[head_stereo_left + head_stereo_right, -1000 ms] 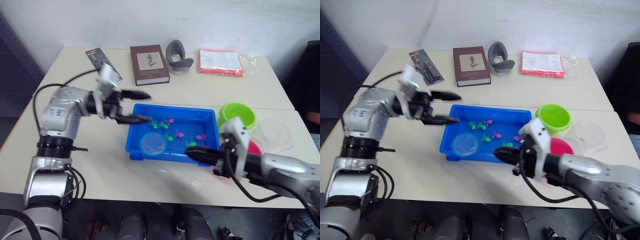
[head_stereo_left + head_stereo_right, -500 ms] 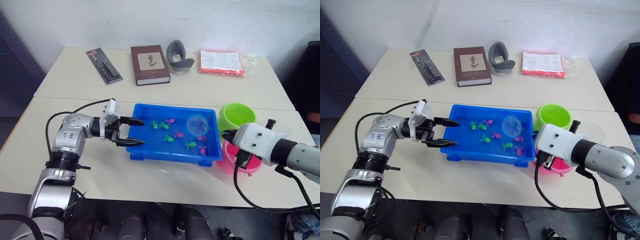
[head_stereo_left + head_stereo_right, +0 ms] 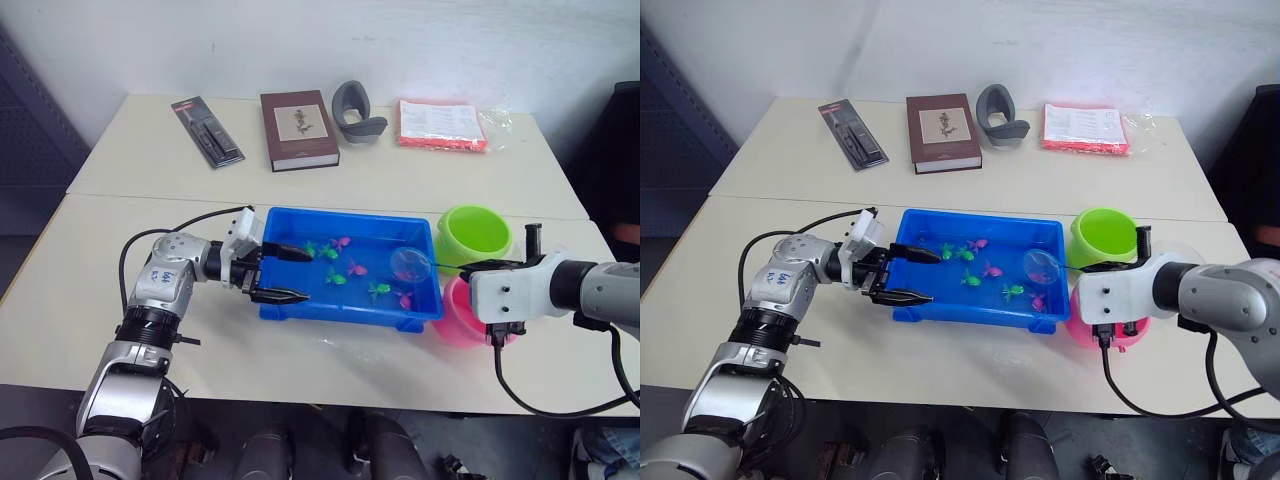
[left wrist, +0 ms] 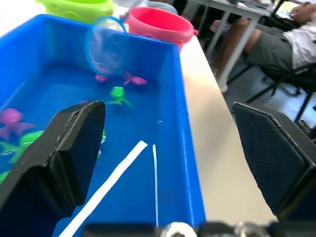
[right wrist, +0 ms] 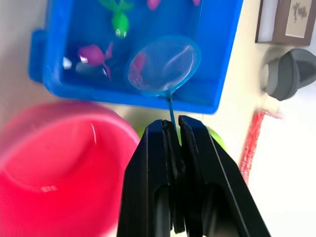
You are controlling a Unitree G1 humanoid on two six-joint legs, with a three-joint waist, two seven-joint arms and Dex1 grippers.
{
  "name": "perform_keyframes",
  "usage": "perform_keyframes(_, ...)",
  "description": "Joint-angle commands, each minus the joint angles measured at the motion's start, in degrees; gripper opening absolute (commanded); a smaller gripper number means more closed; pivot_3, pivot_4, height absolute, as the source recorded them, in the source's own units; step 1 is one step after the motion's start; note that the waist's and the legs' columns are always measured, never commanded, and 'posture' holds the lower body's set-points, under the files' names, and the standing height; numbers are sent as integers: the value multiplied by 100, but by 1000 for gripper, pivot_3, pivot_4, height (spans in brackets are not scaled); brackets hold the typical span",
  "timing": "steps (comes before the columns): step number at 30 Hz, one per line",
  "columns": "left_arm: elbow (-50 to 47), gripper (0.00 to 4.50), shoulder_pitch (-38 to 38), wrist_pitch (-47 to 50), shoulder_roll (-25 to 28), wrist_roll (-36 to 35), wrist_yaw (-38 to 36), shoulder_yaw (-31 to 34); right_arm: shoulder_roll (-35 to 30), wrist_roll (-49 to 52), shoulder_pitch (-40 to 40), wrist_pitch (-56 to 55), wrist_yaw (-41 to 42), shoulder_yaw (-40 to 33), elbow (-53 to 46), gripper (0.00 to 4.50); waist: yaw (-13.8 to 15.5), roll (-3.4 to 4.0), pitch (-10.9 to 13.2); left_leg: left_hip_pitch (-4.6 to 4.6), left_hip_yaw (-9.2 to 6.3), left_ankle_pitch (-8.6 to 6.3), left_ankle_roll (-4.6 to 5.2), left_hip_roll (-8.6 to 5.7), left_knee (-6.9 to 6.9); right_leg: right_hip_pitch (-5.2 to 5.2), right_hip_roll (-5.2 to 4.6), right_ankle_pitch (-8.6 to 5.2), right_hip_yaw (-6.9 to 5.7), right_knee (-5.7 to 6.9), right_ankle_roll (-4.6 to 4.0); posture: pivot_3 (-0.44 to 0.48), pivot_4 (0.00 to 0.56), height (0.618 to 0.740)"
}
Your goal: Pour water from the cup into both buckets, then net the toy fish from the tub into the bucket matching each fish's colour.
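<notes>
beige table: blue tub at centre, pink and green toy fish afloat. right gripper clamps net handle, hoop over tub's right end. left gripper wide, hovering over tub's left end. advice: dip hoop beneath one fish, lift level.

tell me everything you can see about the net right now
The net is a small round hoop with a light blue rim and fine see-through mesh on a thin stick. The right gripper is shut on the stick. The hoop is held tilted over the right end of the blue tub, near the pink bucket. Pink shows through the mesh; whether that is a caught fish is unclear.
</notes>
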Motion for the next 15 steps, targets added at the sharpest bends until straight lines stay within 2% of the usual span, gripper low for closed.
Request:
perform_keyframes(1,-44,4437,-151,-48,-5,-9,-104,-12,12,-298,-399,25,450,252,138,0,1,0,0,0,1,0,0,-1,0,0,-1,0,1,1,0,0,150,740)
perform_keyframes(8,45,4437,-262,-107,2,34,-99,-14,123,-636,-1274,27,1517,964,179,0,4,1,0,-1,0,0,0,-2,4,1,-3,0,0,1,0,0,150,740)
perform_keyframes(15,-261,4437,-234,120,-40,-31,18,-31,901,-1541,-2399,-180,1862,1634,475,0,-7,3,1,-3,-2,0,0,-2,13,1,-3,1,-2,6,-1,0,150,740)
